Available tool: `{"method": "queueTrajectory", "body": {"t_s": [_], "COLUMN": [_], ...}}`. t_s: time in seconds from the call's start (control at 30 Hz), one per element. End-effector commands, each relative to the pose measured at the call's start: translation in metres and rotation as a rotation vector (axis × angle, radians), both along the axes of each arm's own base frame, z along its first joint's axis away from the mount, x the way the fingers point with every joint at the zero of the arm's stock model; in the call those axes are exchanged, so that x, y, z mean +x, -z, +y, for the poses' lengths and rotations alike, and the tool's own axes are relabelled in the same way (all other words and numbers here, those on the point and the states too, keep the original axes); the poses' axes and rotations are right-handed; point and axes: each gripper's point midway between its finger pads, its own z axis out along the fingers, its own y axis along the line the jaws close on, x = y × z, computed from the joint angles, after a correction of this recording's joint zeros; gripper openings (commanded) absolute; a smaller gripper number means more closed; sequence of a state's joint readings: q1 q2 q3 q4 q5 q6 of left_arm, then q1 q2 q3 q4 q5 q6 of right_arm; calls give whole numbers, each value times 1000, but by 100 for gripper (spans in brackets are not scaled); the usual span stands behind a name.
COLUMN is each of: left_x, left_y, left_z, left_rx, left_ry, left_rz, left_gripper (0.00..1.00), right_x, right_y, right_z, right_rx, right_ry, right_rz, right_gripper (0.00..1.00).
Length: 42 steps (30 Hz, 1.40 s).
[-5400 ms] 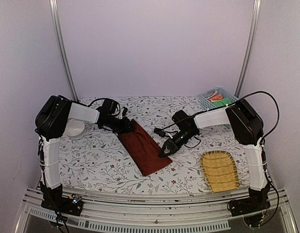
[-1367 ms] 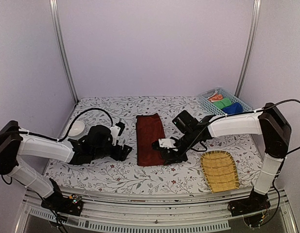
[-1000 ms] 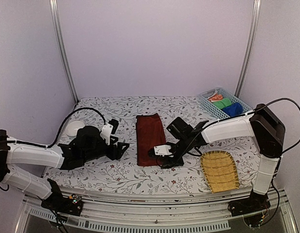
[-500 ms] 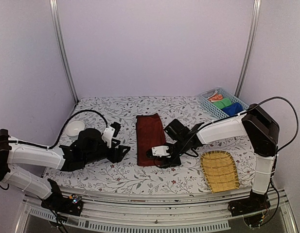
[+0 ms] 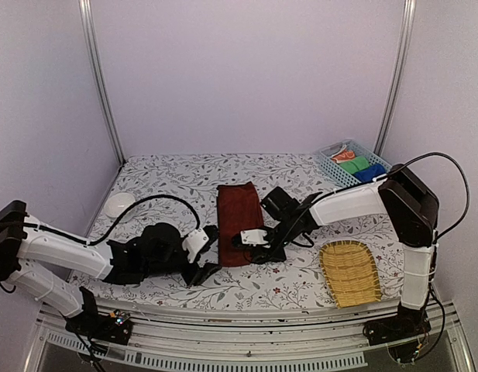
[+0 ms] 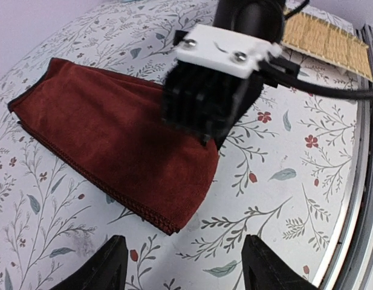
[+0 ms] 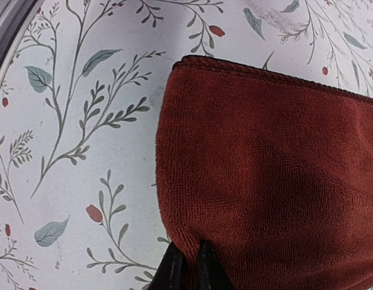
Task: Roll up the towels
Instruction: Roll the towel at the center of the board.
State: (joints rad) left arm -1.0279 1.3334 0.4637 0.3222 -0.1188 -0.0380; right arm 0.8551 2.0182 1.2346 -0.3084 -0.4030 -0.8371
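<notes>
The dark reddish-brown towel (image 5: 237, 219) lies flat as a long strip in the middle of the floral table, also seen in the left wrist view (image 6: 113, 142) and the right wrist view (image 7: 271, 175). My right gripper (image 5: 249, 241) sits at its near right corner, shut on a pinch of the towel's edge (image 7: 187, 270). My left gripper (image 5: 207, 264) is low over the table just short of the near left corner, open and empty (image 6: 186, 269). The royal blue towel (image 5: 372, 172) lies bundled in the basket at the back right.
A light blue basket (image 5: 328, 167) at the back right also holds a green cloth (image 5: 355, 164) and an orange-red cloth (image 5: 343, 155). A wicker tray (image 5: 349, 271) lies near the right front. A white bowl (image 5: 118, 205) stands at the left. The metal front rail (image 6: 361, 181) is close.
My left arm has swung nearer, to the towel's near left corner. My right gripper has closed on the towel's near right edge.
</notes>
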Motion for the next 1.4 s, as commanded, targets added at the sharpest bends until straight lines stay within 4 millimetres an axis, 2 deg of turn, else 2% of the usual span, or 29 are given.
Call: {"method": "queueTrajectory", "body": {"t_s": [0.0, 0.13, 0.3, 0.47, 0.6, 0.7, 0.8, 1.0, 1.17, 1.37], "left_x": [-21, -35, -35, -33, -19, -12, -6, -8, -6, -4], "left_y": [4, 19, 32, 36, 44, 50, 55, 61, 63, 64], "left_z": [-28, -52, -74, -91, -98, -102, -106, -111, -108, -106], "left_rx": [88, 163, 205, 201, 256, 285, 295, 281, 260, 242], "left_ry": [146, 240, 278, 328, 299, 301, 297, 323, 311, 313], "left_rz": [-91, -115, -140, -177, -232, -274, -279, -253, -209, -158], "left_gripper": [66, 63, 64, 65, 65, 63, 56, 33, 22, 5], "right_x": [-42, -50, -48, -38, -39, -41, -42, -43, -43, -44], "right_y": [26, 11, -4, -7, -7, 7, 10, 13, 14, 12], "right_z": [-32, -32, -32, -30, -29, -31, -32, -34, -34, -35], "right_rx": [-134, -92, -41, -8, -5, -31, -41, -49, -48, -45], "right_ry": [-36, -44, -35, -8, -11, 3, 9, 14, 13, 12], "right_rz": [287, 481, 715, 811, 832, 865, 872, 880, 877, 884], "right_gripper": [8, 4, 3, 4, 3, 3, 4, 4, 4, 5]}}
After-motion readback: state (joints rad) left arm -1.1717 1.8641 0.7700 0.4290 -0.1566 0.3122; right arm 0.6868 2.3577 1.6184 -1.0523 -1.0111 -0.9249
